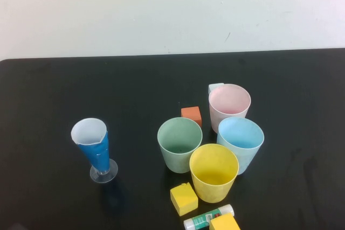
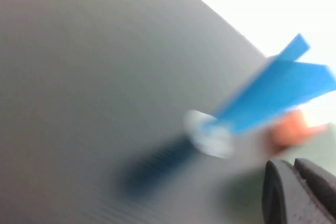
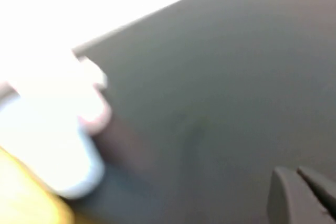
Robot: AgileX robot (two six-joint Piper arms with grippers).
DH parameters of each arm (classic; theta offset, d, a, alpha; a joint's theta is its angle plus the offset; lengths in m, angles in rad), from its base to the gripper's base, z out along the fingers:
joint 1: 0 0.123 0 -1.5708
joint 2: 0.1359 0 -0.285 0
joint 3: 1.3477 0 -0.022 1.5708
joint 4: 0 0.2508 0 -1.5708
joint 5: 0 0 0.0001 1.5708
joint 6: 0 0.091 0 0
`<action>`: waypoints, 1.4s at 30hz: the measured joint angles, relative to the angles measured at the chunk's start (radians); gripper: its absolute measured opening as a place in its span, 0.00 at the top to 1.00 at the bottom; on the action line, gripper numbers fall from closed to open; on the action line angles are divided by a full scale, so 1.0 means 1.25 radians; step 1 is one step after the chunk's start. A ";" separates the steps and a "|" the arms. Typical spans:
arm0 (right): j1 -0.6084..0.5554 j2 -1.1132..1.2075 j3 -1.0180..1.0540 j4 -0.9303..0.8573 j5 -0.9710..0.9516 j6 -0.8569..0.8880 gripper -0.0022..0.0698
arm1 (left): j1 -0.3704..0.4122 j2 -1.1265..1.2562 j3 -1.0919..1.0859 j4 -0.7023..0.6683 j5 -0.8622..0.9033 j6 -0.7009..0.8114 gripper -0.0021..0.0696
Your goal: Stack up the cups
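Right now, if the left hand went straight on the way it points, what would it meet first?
Probably the blue-and-white cone cup, standing ahead of the shut left hand. An orange block lies just beyond it. Depth is unclear in this blur. The right hand, also shut, is high over bare table.

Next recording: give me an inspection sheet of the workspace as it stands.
Surface: black table, matte.
Job's things: green cup, yellow cup, blue cup, pink cup, upright, clustered, unstacked.
Clutter: cone cup at left; orange block; yellow block; glue stick; second yellow block.
Grippers: left gripper shut, high over table near cone cup; right gripper shut, high over table.
Cables: nothing seen.
Surroundings: white wall.
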 joint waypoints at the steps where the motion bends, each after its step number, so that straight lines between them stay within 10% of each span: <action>1: 0.000 0.000 0.000 0.044 -0.001 0.030 0.97 | 0.000 0.000 0.000 -0.083 0.000 -0.022 0.97; 5: 0.000 0.000 0.000 0.166 -0.008 0.081 0.97 | 0.000 0.000 0.000 -0.315 -0.008 -0.058 0.97; 14: 0.000 0.000 0.000 0.174 -0.015 0.005 0.97 | 0.000 0.000 0.000 -0.378 -0.036 -0.069 0.97; 31: 0.000 0.000 0.000 0.165 0.008 -0.113 0.97 | -0.008 0.007 -0.059 -0.401 -0.009 0.177 0.97; 42: 0.000 0.000 0.000 0.267 0.017 -0.260 0.97 | -0.008 0.430 -0.568 -0.162 0.316 0.479 0.97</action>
